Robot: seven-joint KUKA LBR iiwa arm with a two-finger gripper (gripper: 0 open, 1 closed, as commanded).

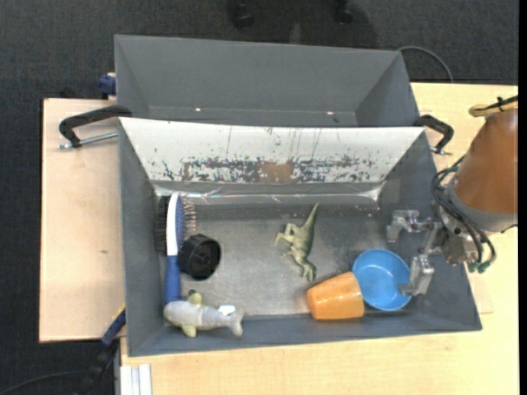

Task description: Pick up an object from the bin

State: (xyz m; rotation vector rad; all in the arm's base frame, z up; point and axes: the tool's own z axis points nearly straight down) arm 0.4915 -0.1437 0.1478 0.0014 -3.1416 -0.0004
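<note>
The hand (414, 249), fingers apart by the bin's (138, 286) right wall, sits just beside the blue bowl (380, 280) near the front-right corner, and should probably straddle its rim squarely, clear of the touching orange cup (336, 298).

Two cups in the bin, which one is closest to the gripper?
The blue cup, at the right end of the bin, right beside the gripper. The orange cup lies on its side further left, beyond the blue one.
</note>
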